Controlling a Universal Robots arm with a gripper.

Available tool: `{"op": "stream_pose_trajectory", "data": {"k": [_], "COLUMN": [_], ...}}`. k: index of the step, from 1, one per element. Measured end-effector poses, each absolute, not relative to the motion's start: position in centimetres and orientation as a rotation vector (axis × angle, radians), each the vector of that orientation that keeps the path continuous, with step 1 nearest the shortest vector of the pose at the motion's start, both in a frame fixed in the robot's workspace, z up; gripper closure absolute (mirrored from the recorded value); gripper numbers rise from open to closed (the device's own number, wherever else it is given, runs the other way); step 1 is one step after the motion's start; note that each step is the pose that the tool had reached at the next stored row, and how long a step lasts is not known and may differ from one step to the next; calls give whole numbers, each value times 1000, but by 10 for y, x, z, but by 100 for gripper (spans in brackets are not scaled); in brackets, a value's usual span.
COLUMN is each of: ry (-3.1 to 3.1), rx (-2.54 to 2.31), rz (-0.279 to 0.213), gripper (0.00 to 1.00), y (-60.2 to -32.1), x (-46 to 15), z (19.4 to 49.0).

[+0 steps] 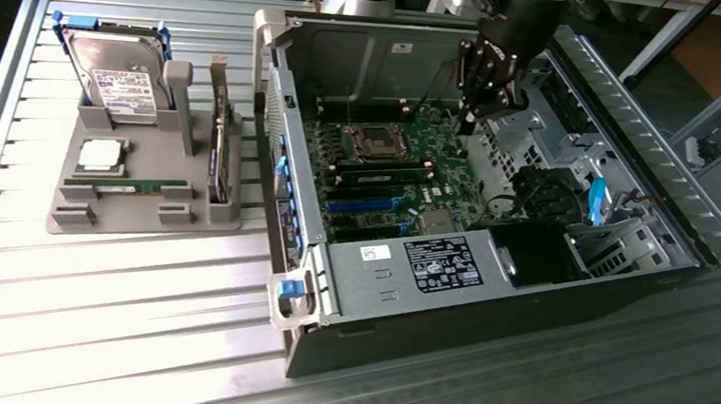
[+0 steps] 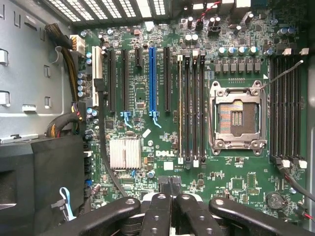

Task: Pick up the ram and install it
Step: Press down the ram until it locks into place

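Exterior view shows you the gripper (image 1: 475,122) hanging inside the open computer case (image 1: 481,296), just above the motherboard (image 1: 400,181), its fingers closed together with nothing between them. Your ram (image 1: 126,186) stands on its long edge in the grey holder (image 1: 120,199) on the slatted surface (image 1: 98,317), toward the exterior view's left, well apart from the gripper. In the wrist view you see the closed fingertips (image 2: 167,189) over the board near the memory slots (image 2: 191,108).
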State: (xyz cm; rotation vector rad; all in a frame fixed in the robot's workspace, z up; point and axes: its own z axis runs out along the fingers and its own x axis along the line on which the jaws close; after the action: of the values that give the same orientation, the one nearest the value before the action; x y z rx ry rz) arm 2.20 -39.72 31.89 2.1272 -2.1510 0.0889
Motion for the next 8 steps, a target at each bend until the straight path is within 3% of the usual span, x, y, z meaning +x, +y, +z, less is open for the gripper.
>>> {"op": "stream_pose_trajectory", "data": {"k": [8], "ry": [-2152], "rx": [2126], "rz": [89], "gripper": [91], "y": [-397], "x": [22], "z": [319]}}
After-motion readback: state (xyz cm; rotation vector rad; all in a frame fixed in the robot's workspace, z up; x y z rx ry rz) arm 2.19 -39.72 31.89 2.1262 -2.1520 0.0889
